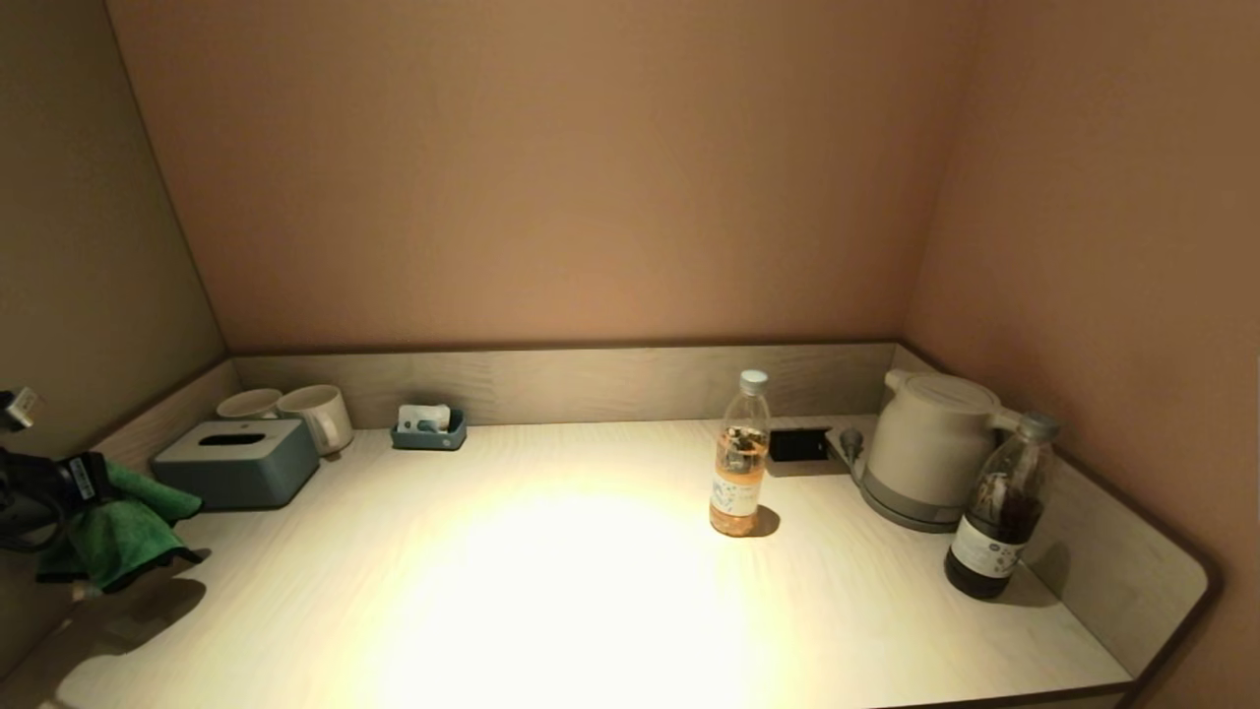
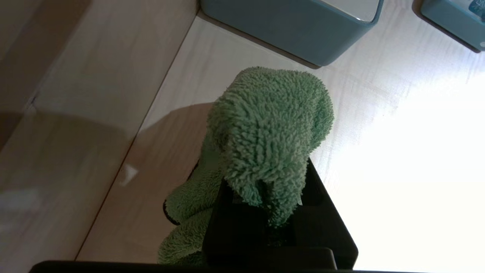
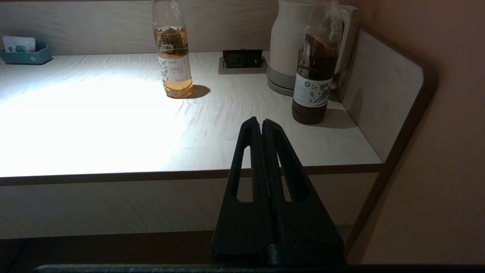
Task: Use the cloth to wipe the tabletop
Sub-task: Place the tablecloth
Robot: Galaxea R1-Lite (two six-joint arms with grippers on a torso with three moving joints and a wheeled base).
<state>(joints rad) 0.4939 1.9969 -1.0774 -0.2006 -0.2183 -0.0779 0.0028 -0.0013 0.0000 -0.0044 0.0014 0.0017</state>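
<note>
The left gripper (image 2: 265, 204) is hanging over the worktop's (image 1: 551, 591) left edge, jaws clenching the green cloth (image 2: 265, 132) beside the tissue box (image 1: 236, 461). Pressing it flat and sweeping around the bottle (image 1: 739, 455) looks wise. The right gripper (image 3: 262, 123) is idling off the front edge, jaws closed and empty.

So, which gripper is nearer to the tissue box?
Left. The left gripper, holding the green cloth, hangs beside the tissue box; the right gripper waits off the table's front edge.
</note>
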